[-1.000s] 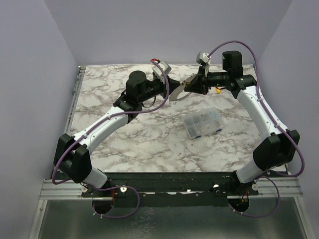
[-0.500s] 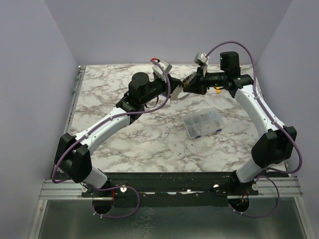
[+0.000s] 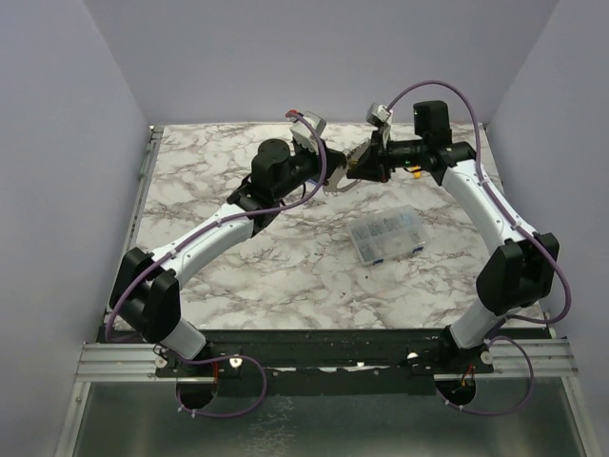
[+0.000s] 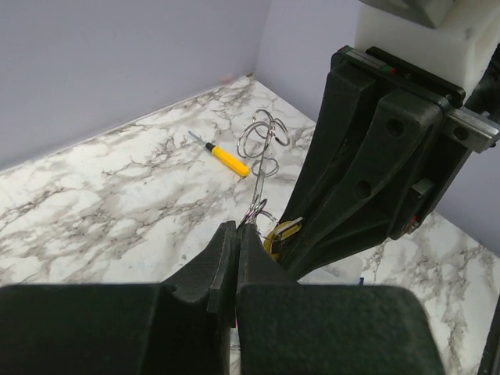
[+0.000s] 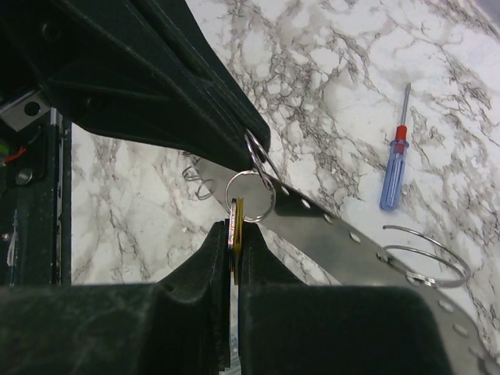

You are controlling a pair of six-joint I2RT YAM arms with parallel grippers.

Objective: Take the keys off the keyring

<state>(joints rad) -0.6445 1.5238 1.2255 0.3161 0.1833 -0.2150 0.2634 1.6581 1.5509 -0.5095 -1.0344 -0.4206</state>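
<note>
My two grippers meet in the air over the back of the table. In the left wrist view my left gripper [image 4: 237, 228] is shut on the thin wire of the keyring [image 4: 262, 139]. In the right wrist view my right gripper [image 5: 234, 228] is shut on a yellow-tan key [image 5: 237, 215] and a silver piece beside it. They hang from a small split ring [image 5: 251, 195] linked to the keyring's flat perforated grey band [image 5: 351, 234]. The left fingertips [image 5: 250, 141] sit just above that ring. The key also shows in the left wrist view [image 4: 283, 234]. From above, the left gripper [image 3: 333, 173] and right gripper [image 3: 360, 164] nearly touch.
A clear plastic compartment box [image 3: 385, 233] lies right of centre on the marble table [image 3: 238, 257]. A yellow-handled screwdriver [image 4: 226, 158] and a blue-and-red screwdriver [image 5: 394, 168] lie near the back. Loose wire loops [image 5: 422, 254] and a small wire coil [image 5: 199, 180] lie below the grippers.
Both arms have shifted a little, still joined at the ring. Both grips stay as they were.
</note>
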